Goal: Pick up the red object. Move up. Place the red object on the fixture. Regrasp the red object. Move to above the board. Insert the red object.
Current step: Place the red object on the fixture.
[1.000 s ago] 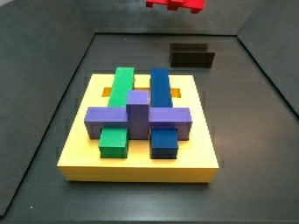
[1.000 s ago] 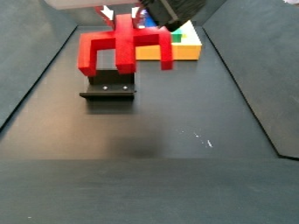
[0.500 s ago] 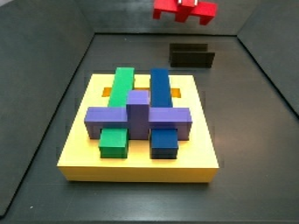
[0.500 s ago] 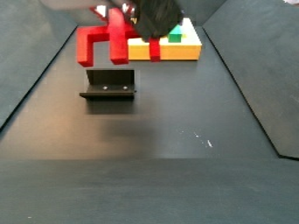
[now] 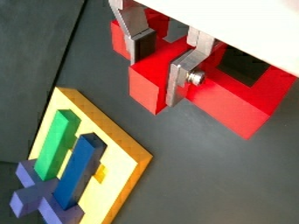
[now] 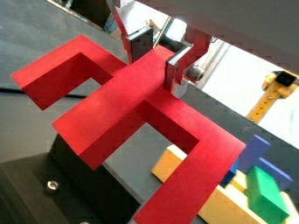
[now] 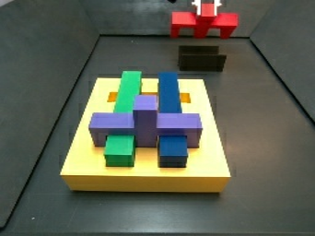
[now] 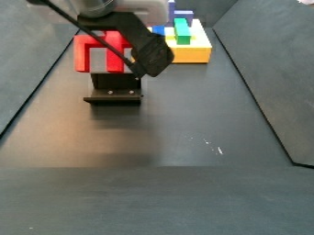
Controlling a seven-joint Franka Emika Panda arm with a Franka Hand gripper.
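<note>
Gripper of mine clamps the red object by its stem just above the fixture, the board well apart.

Dark grey floor: yellow board near the middle, black fixture by the far edge; gripper above the fixture.
</note>
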